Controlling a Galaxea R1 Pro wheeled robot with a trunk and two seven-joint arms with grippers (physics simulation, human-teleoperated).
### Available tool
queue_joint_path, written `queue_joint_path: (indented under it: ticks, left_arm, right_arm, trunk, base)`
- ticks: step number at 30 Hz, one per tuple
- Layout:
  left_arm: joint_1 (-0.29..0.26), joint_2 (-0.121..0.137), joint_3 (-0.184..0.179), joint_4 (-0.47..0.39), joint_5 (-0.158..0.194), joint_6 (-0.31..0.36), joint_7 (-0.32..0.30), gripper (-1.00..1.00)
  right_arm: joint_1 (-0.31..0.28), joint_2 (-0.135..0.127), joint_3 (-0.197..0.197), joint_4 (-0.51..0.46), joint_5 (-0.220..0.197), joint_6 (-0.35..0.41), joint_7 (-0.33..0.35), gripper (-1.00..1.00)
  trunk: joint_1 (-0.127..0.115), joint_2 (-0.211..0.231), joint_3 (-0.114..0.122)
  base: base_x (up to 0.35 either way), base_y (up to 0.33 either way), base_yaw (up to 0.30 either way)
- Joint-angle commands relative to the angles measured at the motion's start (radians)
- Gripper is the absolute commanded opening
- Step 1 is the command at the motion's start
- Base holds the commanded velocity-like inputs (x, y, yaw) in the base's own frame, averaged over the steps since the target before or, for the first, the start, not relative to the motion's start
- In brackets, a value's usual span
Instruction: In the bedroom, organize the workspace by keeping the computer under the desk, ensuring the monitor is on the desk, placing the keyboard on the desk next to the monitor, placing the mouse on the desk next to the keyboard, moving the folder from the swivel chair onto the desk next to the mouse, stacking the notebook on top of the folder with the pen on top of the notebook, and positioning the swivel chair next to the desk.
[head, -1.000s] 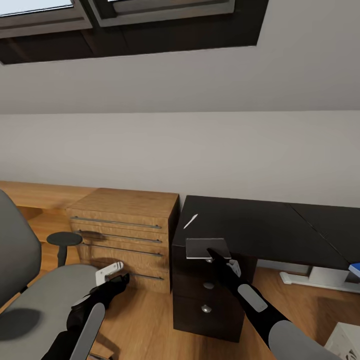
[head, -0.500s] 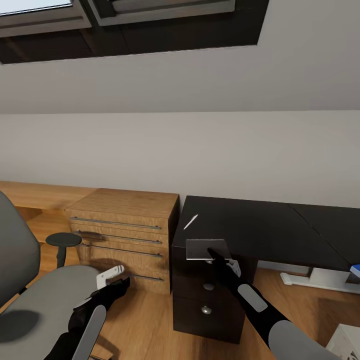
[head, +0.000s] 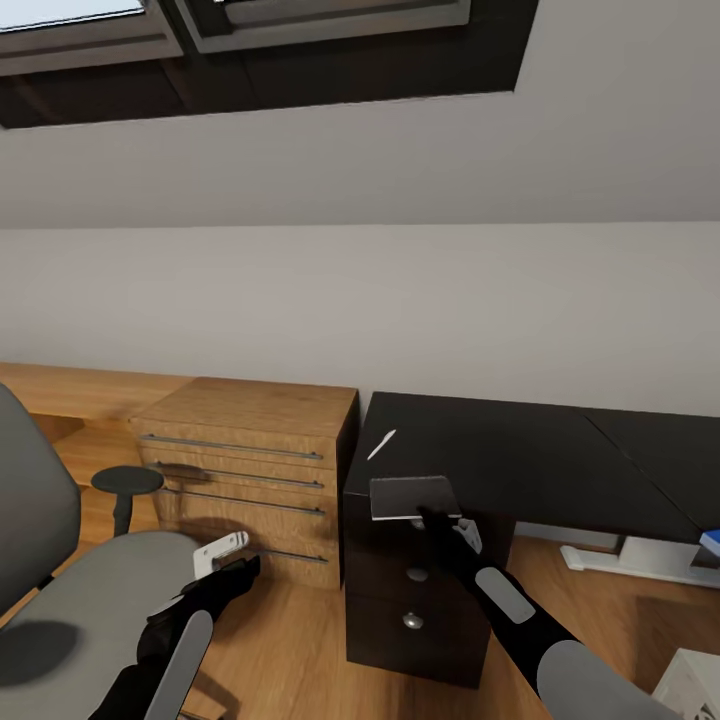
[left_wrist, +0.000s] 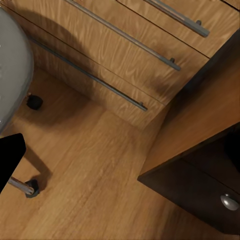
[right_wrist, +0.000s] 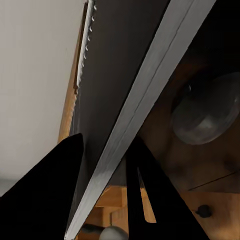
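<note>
Right gripper (head: 432, 517) clamping notebook (head: 413, 496) edge

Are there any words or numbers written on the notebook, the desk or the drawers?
None: no readable text shows.
Small dark grey notebook, held by the right tool: plain cover.
Glossy black desk: bare.
Light wood drawer unit: only metal handles.
Thin white pen: too small to tell.

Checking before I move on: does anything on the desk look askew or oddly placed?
Yes. The notebook sits at the desk front edge, overhanging it, with the right gripper closed on its near edge. The pen lies loose and diagonal behind it.
</note>
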Motion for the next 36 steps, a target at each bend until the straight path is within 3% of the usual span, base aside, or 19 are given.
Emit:
queue_joint_path:
  ticks: [1, 10, 18, 23, 29, 32, 36]
  left_arm:
    - [-0.001, 0.000, -0.001, -0.001, 0.010, 0.002, 0.010, 1.00]
    - [-0.001, 0.000, -0.001, 0.000, 0.010, 0.002, 0.011, 1.00]
    - [-0.001, -0.001, -0.001, -0.001, 0.010, 0.002, 0.012, 1.00]
    - [-0.001, -0.001, -0.001, -0.001, 0.009, 0.002, 0.012, 1.00]
    - [-0.001, -0.001, -0.010, -0.001, 0.008, 0.001, 0.012, 1.00]
    - [-0.001, -0.001, -0.015, -0.001, 0.007, 0.000, 0.010, 1.00]
    - [-0.001, -0.001, -0.017, -0.001, 0.007, -0.001, 0.009, 1.00]
  right_arm:
    - [-0.001, -0.001, 0.006, -0.002, -0.011, 0.000, 0.003, -1.00]
    - [0.000, -0.004, 0.004, -0.078, 0.040, -0.019, 0.000, -1.00]
    - [0.027, -0.007, 0.001, -0.250, 0.053, -0.053, -0.032, -1.00]
    - [0.062, -0.019, -0.001, -0.368, 0.050, -0.057, -0.137, -1.00]
    - [0.095, -0.056, -0.001, -0.503, 0.049, -0.060, -0.293, -1.00]
    - [0.105, -0.086, -0.002, -0.566, 0.047, -0.060, -0.370, -1.00]
    - [0.107, -0.097, -0.017, -0.596, 0.045, -0.061, -0.436, -1.00]
  trunk:
    - [-0.004, 0.007, 0.002]
    - [-0.039, 0.070, 0.030]
    - [-0.069, 0.126, 0.055]
    - [-0.088, 0.161, 0.071]
    - [-0.111, 0.203, 0.090]
    - [-0.111, 0.203, 0.090]
    - [-0.111, 0.203, 0.090]
  base:
    - [0.000, 0.000, 0.000]
    - [0.000, 0.000, 0.000]
    - [0.000, 0.000, 0.000]
    - [0.000, 0.000, 0.000]
    - [0.000, 0.000, 0.000]
    - [0.000, 0.000, 0.000]
    - [0.000, 0.000, 0.000]
